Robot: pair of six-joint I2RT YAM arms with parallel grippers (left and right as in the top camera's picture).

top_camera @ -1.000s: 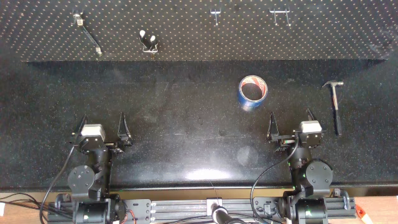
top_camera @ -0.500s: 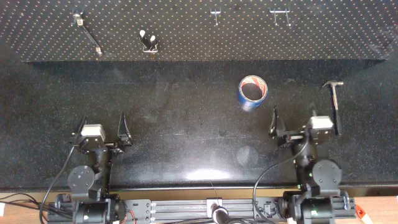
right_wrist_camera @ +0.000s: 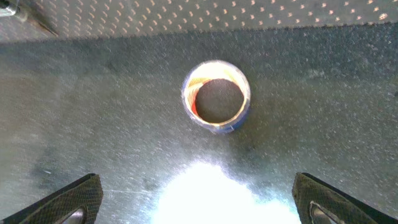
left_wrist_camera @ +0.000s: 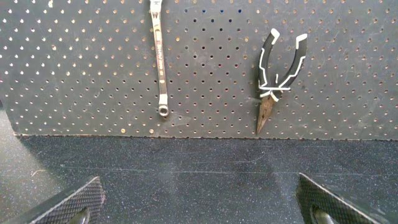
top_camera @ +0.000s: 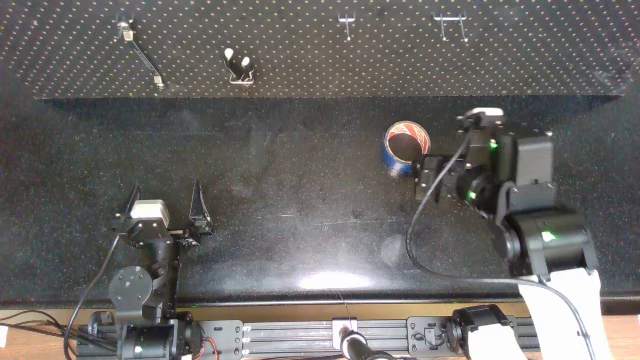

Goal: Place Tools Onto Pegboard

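We hold our left gripper [top_camera: 164, 203] low, close ahead of its base, fingers spread wide. Our right arm [top_camera: 540, 235] stands raised and stretched forward, the right gripper [right_wrist_camera: 199, 202] tilted downward, fingers equally wide.

Workshop-type bench: pegboard [top_camera: 300, 50] w/ hung wrench [left_wrist_camera: 159, 62], pliers [left_wrist_camera: 267, 96], spare hooks [top_camera: 346, 22]; black worktop [top_camera: 280, 180].
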